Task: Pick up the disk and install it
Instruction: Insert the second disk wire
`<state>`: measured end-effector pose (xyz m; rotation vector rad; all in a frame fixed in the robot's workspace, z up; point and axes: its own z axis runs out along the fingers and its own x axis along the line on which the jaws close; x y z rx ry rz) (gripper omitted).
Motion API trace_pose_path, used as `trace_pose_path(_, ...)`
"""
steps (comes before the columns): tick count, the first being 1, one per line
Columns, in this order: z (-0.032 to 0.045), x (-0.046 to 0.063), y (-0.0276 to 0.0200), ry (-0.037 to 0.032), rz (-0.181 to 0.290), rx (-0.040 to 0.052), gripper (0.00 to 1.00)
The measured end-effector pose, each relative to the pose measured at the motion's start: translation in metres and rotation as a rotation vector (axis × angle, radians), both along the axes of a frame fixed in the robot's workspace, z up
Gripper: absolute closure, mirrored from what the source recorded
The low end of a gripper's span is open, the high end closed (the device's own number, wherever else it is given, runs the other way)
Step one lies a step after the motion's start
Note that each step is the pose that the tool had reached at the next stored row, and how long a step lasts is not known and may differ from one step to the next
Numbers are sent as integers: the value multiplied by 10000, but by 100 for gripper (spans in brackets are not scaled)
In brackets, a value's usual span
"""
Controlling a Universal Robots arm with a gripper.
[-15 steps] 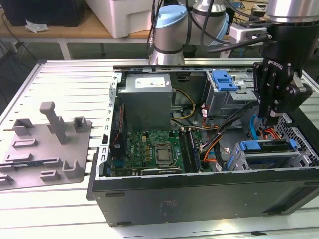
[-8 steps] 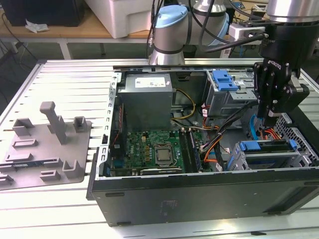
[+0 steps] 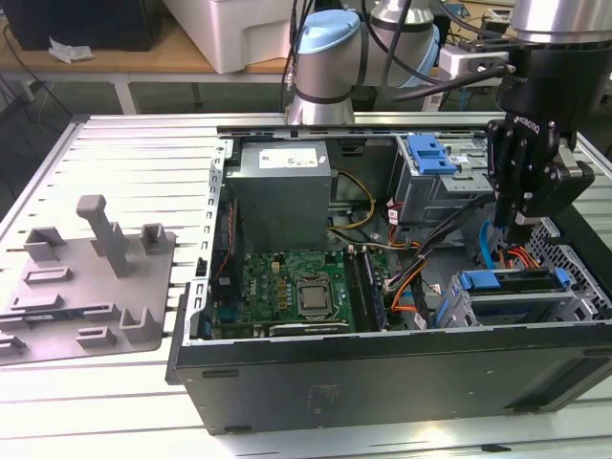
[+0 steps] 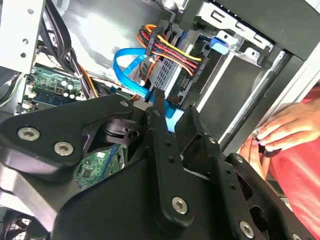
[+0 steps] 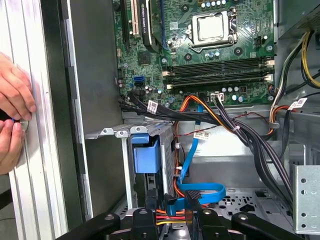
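**A:** Item one, the claw point(image 3: 523, 226). Condition?

**B:** Black, two-fingered, hanging just above the drive cage point(image 3: 457, 308). The fingers point(image 4: 157, 102) stand a little apart, and as far as I can make out there is nothing between them.

**A:** Item two, the disk point(image 3: 509, 280)?

**B:** Lying inside the drive cage with its blue carrier edge showing along the cage top. It sits just below the claw tips, apart from them. The first wrist view shows the carrier's blue handle in the cage slot. By my reckoning it is in or nearly in.

**A:** Handling note for the step?

**B:** I judge this to be the seating stage.
- Keep the claw square to the cage slot.
- Any push should land on the blue carrier, evenly, not on the bare metal.
- The disk should slide flat, because a tilt would jam it on the cage rails.

**A:** Hazards near the cage?

**B:**
- Blue ribbon cable point(image 5: 201, 190), looped just beside the cage under the claw.
- A bundle of red, orange and yellow wires point(image 4: 170, 47), plugged in at the cage. Both could catch a finger.
- A person's hand point(image 5: 12, 102), beyond the cage on the outer side of the case wall. It calls for slow moves.

**A:** Remainder?

**B:** Circuit board point(image 3: 296, 287), further from the cage, well clear of the claw.
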<state>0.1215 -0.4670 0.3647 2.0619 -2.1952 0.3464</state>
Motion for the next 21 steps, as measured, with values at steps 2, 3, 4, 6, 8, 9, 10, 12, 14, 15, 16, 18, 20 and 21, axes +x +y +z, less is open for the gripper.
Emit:
trace_pose_path(2, -1, 0, 0, 0, 25, -45, 64)
trace_pose_path(3, -3, 0, 0, 0, 35, -60, 64)
trace_pose_path(4, -6, 0, 0, 0, 52, -94, 64)
trace_pose_path(6, -9, 0, 0, 0, 64, -144, 64)
trace_pose_path(8, -13, -1, 0, 0, 70, -215, 64)
trace_pose_path(9, -13, -2, 0, 0, 71, -234, 64)
trace_pose_path(10, -13, -2, -1, 0, 71, -239, 64)
trace_pose_path(12, -13, -2, 0, -9, 71, -212, 64)
trace_pose_path(14, -13, -2, -2, -22, 71, -166, 64)
trace_pose_path(15, -13, -2, -7, -34, 70, -117, 64)
trace_pose_path(16, -13, -2, -12, -41, 70, -89, 64)
trace_pose_path(18, -13, -2, -20, -44, 70, -64, 64)
trace_pose_path(20, -13, -3, -33, -45, 68, -50, 64)
trace_pose_path(21, -13, -3, -37, -45, 67, -45, 64)
